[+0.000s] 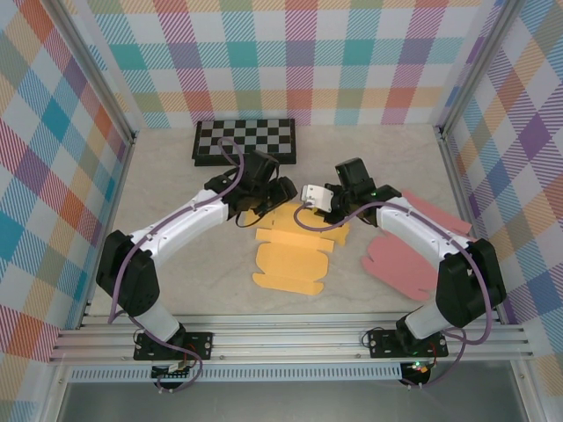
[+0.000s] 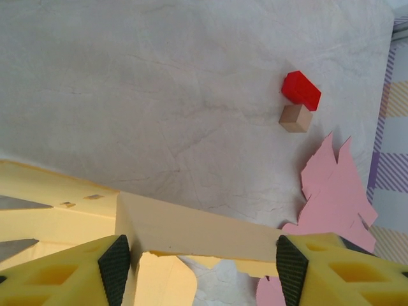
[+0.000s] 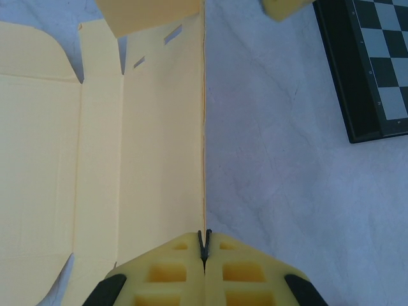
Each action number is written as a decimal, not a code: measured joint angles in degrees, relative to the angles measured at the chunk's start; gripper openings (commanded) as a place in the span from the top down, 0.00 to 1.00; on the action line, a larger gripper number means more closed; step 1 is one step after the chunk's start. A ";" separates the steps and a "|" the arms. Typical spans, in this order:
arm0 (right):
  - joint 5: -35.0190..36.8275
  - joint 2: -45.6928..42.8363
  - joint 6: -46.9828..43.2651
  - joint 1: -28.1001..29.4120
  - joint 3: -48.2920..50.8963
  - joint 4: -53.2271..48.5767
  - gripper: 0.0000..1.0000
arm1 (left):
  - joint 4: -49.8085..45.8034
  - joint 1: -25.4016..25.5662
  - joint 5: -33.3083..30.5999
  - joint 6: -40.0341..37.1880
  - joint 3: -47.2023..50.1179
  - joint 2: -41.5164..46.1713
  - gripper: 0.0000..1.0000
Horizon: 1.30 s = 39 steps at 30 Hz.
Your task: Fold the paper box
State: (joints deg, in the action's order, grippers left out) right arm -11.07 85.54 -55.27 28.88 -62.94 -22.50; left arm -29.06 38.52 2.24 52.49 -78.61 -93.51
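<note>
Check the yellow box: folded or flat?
Mostly spread. The box lies open on the table; only its far flap stands up, inside the open left gripper. Right gripper pinches its edge.

Stock of the cell as I see it from my desk:
1. Table (image 1: 158,171): pale surface, faintly creased and marbled.
2. Walls: three panels in pastel plaid, namely the back wall (image 1: 290,61) along the far edge, the left wall (image 1: 44,176) and the right wall (image 1: 528,158) along the side edges.
3. Metal posts: one rising from the far left corner (image 1: 88,70), one from the far right corner (image 1: 479,70).
4. Metal rails (image 1: 290,338): along the near edge.
5. Light: soft, even, faint shadows.
</note>
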 measured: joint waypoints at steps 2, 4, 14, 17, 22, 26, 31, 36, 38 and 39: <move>-0.04 -0.37 0.02 0.00 0.63 0.48 1.00 | 0.44 0.17 0.00 0.79 1.01 0.00 0.41; -0.02 -0.87 0.02 0.07 1.16 0.94 1.00 | 0.70 0.20 0.00 1.70 1.66 -0.02 0.44; 1.09 -3.82 -0.04 1.70 3.89 4.22 1.00 | 0.92 0.20 -2.14 7.30 1.77 -0.07 0.54; 2.19 -4.00 -0.09 2.14 4.48 5.22 1.00 | 0.83 0.20 -2.97 8.66 1.77 -0.28 0.62; 4.92 -4.00 -0.50 3.39 5.51 7.08 1.00 | 0.68 0.26 -4.44 10.64 1.77 -0.92 0.72; 6.62 -4.00 -0.83 4.22 6.38 9.03 1.00 | 0.59 0.31 -5.81 11.76 1.77 -0.92 0.77; 8.35 -4.00 -1.16 5.20 7.37 11.10 1.00 | 0.59 0.31 -7.45 14.43 1.77 -0.94 0.90; 10.54 -4.00 -1.16 6.23 8.81 13.49 1.00 | 0.28 0.31 -8.57 17.38 1.53 -1.38 0.96; 11.34 -4.00 -1.14 6.62 9.49 14.38 1.00 | 0.26 0.33 -8.76 18.58 1.53 -1.84 1.00; 11.78 -4.00 -1.11 6.84 9.86 14.97 1.00 | 0.28 0.37 -8.81 19.06 1.53 -2.03 1.00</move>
State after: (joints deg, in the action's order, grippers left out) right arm 0.71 81.54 -56.38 35.73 -53.08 -7.53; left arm -28.77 38.89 -6.57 71.55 -77.08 -95.55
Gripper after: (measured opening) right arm 0.049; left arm 0.097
